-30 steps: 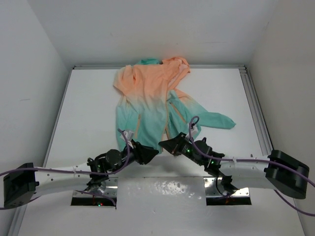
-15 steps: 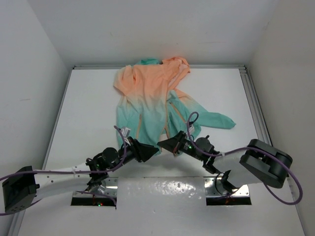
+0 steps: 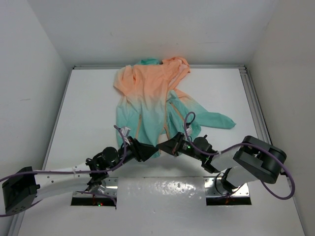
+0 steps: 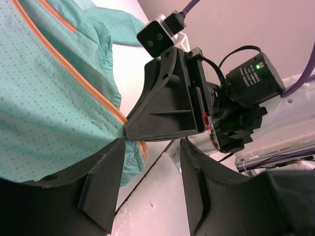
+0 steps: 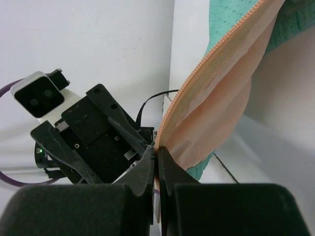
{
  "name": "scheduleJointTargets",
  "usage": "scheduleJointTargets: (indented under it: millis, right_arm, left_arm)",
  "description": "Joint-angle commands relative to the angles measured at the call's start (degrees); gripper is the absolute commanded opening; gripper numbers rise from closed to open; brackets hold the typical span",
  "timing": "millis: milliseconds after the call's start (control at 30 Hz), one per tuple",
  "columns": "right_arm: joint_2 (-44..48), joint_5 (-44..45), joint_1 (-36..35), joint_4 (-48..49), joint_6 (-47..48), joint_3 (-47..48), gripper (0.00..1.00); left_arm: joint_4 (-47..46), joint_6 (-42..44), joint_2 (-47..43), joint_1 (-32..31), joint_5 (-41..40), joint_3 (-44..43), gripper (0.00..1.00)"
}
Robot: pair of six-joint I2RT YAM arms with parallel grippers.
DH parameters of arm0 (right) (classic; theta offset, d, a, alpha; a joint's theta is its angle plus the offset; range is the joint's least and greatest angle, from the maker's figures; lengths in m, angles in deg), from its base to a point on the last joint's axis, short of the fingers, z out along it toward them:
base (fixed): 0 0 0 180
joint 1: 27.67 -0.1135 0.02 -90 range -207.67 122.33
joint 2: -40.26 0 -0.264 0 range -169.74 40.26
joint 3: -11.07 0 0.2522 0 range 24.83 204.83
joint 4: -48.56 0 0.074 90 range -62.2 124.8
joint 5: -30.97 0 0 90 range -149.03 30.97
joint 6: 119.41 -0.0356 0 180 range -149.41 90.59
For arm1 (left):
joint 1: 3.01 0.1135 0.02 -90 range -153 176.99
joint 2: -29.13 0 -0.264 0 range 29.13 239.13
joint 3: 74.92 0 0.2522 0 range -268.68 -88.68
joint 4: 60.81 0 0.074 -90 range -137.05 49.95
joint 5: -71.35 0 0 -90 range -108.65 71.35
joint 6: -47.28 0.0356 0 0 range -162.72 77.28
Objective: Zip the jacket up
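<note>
Barely started: the zipper (image 4: 74, 73) on the jacket (image 3: 147, 93) lies fully open (0 teeth joined). So far the right gripper (image 5: 157, 153) pinches its bottom end, and the left gripper (image 4: 150, 147) gapes, holding nothing.

Jacket (image 3: 147, 93): peach top, dotted teal btm, orange zip (image 4: 74, 70).

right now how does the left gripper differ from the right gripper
The left gripper is open, its fingers spread and pinching nothing; the right gripper is shut on the orange zipper edge of the jacket. The left gripper reaches in from the left, the right gripper from the right. Both sit at the near teal hem, tips almost meeting.
</note>
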Motion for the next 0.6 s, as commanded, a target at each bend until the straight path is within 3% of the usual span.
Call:
scheduleJointTargets:
  millis: [0, 567]
  right_arm:
    - [-1.0, -0.7, 0.4, 24.6, -2.5, 2.0, 0.0]
    - [1.0, -1.8, 0.4, 24.7, -3.5, 3.0, 0.0]
  left_arm:
    - [-1.1, 0.3, -0.1, 0.8, 0.7, 1.0, 0.46]
    - [-5.1, 1.3, 6.5, 0.9, 2.1, 1.2, 0.45]
